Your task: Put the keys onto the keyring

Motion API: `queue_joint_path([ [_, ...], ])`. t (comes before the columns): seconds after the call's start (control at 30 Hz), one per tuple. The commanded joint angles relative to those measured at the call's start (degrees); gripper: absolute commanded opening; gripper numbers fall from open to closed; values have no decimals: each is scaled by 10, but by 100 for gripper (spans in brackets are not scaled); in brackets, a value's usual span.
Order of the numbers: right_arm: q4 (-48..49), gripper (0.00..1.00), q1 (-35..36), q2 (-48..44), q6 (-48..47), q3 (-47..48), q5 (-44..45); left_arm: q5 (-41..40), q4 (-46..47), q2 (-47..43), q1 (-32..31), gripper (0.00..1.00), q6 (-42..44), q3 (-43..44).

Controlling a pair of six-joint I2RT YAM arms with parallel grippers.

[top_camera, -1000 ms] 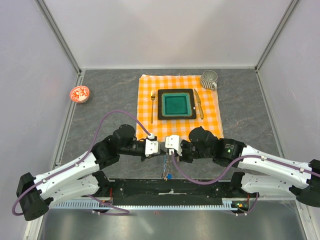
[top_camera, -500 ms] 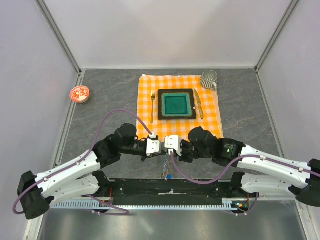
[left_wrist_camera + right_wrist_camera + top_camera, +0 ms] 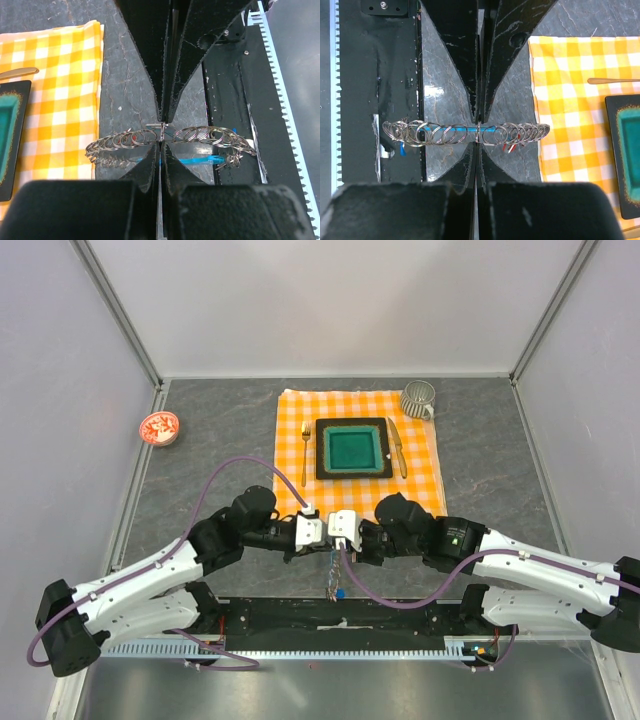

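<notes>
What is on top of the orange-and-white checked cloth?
On the cloth: black square plate with teal centre, gold fork left, gold knife right, grey mug at far right corner. The right arm covers the near right corner.

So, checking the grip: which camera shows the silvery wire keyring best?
Left wrist: the silvery wire keyring spans the frame, coils and cyan clip sharp. Right wrist shows it similarly, clip partly hidden. The top view shows only a tiny tangle.

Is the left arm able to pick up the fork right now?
Probably not yet. The left gripper is shut on the keyring, so it has no free grip. The fork lies uncovered on the cloth just beyond, with nothing between.
</notes>
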Motion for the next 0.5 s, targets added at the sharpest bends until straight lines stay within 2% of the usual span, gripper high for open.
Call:
queue_joint_path([
  [0.0,39,0,3,0,-1,24,-10,-12,38,-14,-3,2,-42,26],
  [0.23,34,0,5,-6,-1,14,0,-88,66,-41,-3,2,-118,16],
  [0.47,33,0,4,-5,1,9,18,-100,125,-69,-3,2,-185,-24],
])
